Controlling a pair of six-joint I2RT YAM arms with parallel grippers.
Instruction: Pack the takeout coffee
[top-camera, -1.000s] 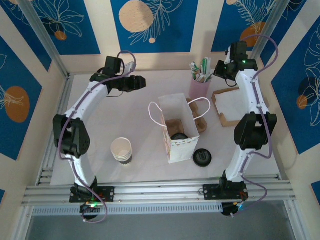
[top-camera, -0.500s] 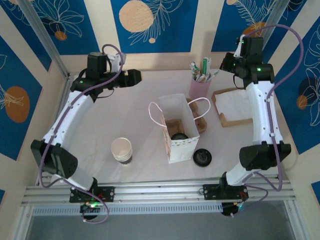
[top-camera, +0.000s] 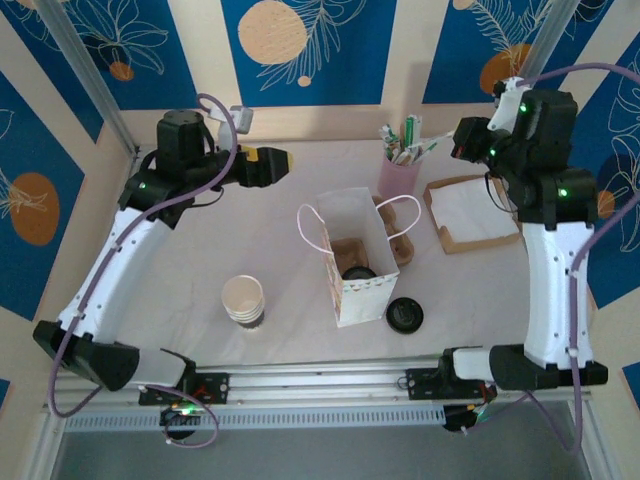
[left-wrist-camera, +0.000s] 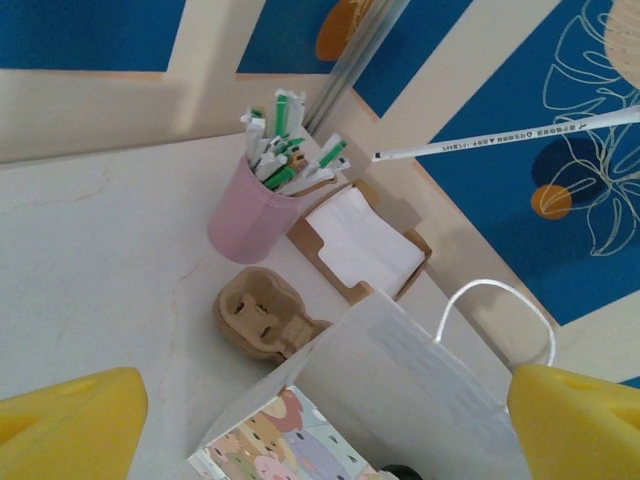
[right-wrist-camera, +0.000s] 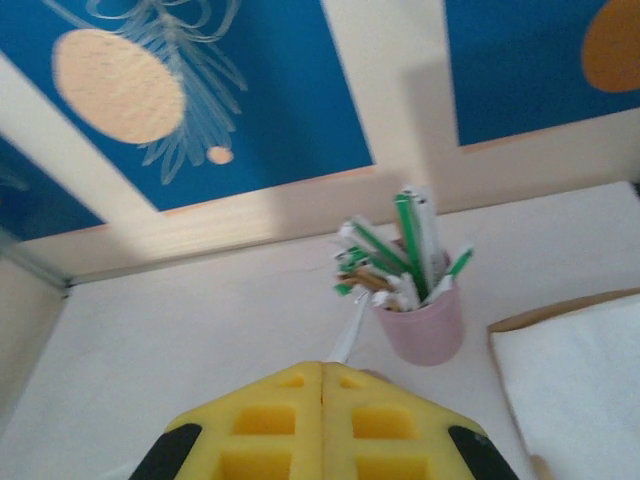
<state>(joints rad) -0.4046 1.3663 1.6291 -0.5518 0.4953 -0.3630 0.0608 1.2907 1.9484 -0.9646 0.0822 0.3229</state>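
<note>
- Left gripper (top-camera: 270, 166): yellow fingers spread wide, wider than a second ago, with nothing between them. It hangs high over the far-left of the white desk (top-camera: 200, 240), and its arm has swung up and outward.
- Right gripper (right-wrist-camera: 322, 385): yellow pads pressed together, pinching a thin white paper-wrapped straw (left-wrist-camera: 500, 138). This arm has also lifted. The straw's free end sits just beside the bundle in the pink plastic cup of wrapped straws (top-camera: 398, 176) and looks clear of it.
- Takeout coffee (top-camera: 358, 272): unmoved, standing inside the open white paper bag with cord handles (top-camera: 345, 300). Only its round black plastic lid shows from above.
- Judgement: the cup is already bagged and the left arm is done with it. The straw looks like the next thing to go in.
- Room: the bag mouth is open, but its upright handles and the brown moulded-pulp cup carrier (top-camera: 402, 246) lie between the straw and the bag.
- Bare desk lies left of the bag, as far as the stack of lidless cream paper cups (top-camera: 243, 300).
- A loose black plastic lid (top-camera: 405, 314) sits near the bag's right front corner.
- The brown cardboard tray of white napkins (top-camera: 470, 215) lies close under the right arm.
</note>
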